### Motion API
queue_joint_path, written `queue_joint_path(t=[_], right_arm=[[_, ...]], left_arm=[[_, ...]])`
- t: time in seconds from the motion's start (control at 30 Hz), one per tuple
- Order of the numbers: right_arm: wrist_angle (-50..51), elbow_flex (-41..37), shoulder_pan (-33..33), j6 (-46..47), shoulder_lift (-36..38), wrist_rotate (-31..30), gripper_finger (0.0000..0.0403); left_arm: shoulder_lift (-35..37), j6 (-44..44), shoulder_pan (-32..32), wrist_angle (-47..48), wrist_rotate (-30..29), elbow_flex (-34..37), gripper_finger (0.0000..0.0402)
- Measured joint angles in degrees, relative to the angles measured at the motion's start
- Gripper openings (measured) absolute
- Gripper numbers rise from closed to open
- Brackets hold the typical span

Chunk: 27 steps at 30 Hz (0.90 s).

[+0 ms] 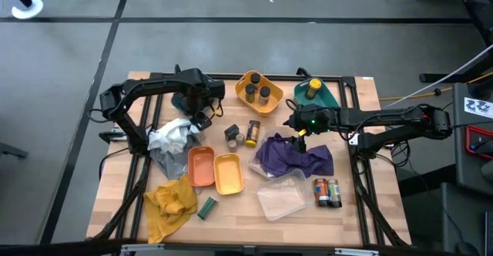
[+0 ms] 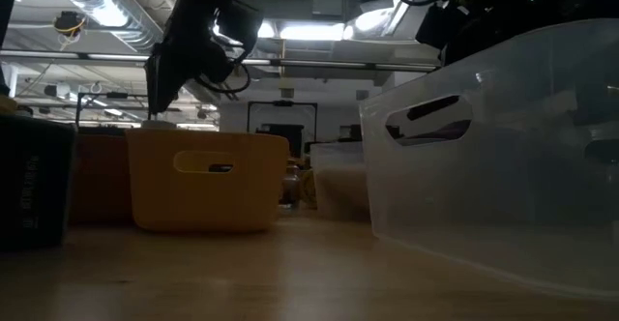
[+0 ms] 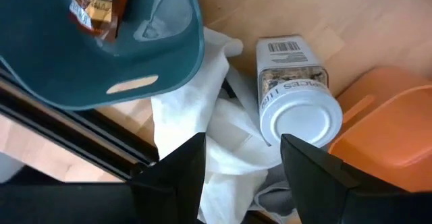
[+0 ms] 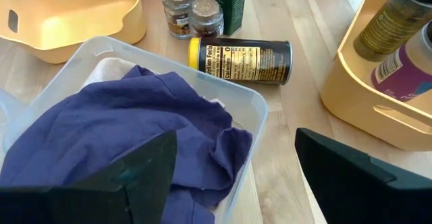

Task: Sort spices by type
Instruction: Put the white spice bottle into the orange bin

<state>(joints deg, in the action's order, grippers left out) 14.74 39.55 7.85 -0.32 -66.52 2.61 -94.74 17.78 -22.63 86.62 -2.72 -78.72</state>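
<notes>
Wooden table [image 1: 350,217], purple cloth [image 4: 121,129], clear plastic bin [image 2: 503,157], glossy white-lidded jar [image 3: 293,92]

The high view is evenly lit from above, and the shadows on the tabletop [image 1: 362,210] are soft and short. The low view is dim and backlit: bright ceiling lamps [image 2: 319,31] glare behind, so the yellow tray [image 2: 208,181] and the clear bin [image 2: 503,157] look dark and a little soft. Both wrist views are bright. The jaws are blurred dark shapes in front, and the white-lidded jar [image 3: 293,92] beyond them is sharp.
</notes>
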Motion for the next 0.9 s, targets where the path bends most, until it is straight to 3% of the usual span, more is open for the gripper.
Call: queue_joint_path(t=[0.17,0.53,0.9], right_arm=[[0.01,0.0,0.01,-1.53,0.0,0.0,0.0301],[0.13,0.0,0.0,-1.66,0.0,0.0,0.0301],[0.44,0.0,0.01,-1.66,0.0,0.0,0.0301]], left_arm=[[0.08,-6.29,0.0,-0.79,-0.04,0.0,0.0175],[0.0,-4.24,-0.02,-2.21,2.04,0.24,0.0178],[-0.02,-4.19,0.93,-2.1,5.11,2.69,0.0244]])
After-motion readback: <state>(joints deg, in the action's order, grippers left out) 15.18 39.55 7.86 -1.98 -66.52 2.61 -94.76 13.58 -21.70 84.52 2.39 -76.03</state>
